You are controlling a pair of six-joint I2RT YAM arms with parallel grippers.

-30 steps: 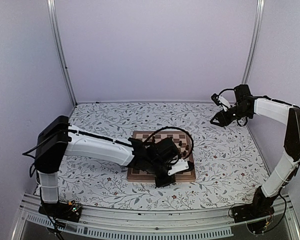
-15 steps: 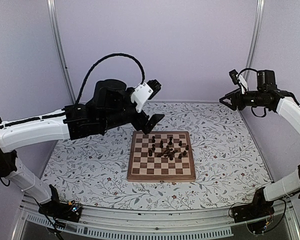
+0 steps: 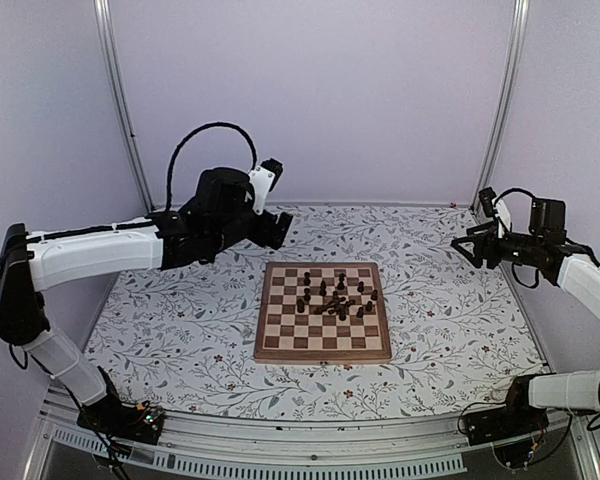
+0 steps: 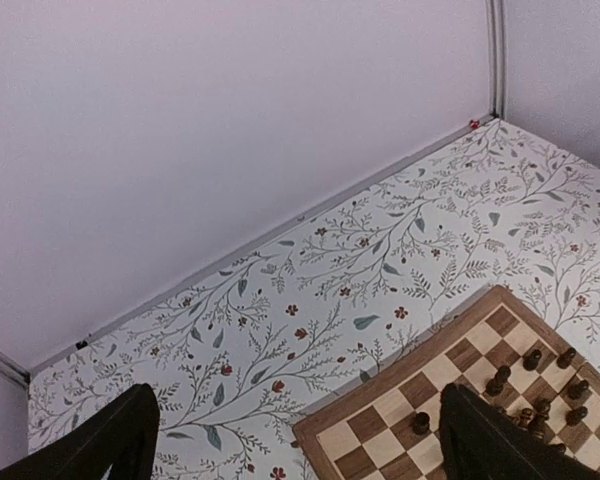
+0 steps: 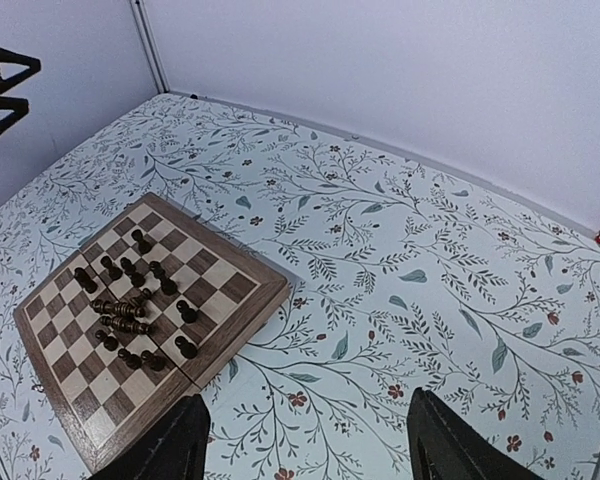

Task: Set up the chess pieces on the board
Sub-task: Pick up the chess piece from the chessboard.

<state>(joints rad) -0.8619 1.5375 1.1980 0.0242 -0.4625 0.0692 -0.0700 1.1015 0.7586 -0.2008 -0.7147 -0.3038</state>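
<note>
The board (image 3: pixel 280 340) lies flat in the middle of the table. Several dark chess pieces (image 3: pixel 335 298) are bunched on its far right part, some standing and some lying on their sides. My left gripper (image 3: pixel 280 228) hangs high above the table, beyond the board's far left corner, open and empty. The left wrist view has the board's corner (image 4: pixel 355 440) and a few pieces (image 4: pixel 535 385) below its spread fingers (image 4: pixel 120 440). My right gripper (image 3: pixel 463 245) hovers far right, open and empty, and looks down on the board (image 5: pixel 220 290) and pieces (image 5: pixel 130 300).
The table has a floral-patterned cover (image 3: pixel 450 330). Plain walls close it in at the back and sides, with metal posts (image 3: pixel 120 100) in the back corners.
My left arm rose from low over the board to high at the back left, and its gripper opened; the pieces it hid now show. My right arm rose a little, its jaws spreading.
</note>
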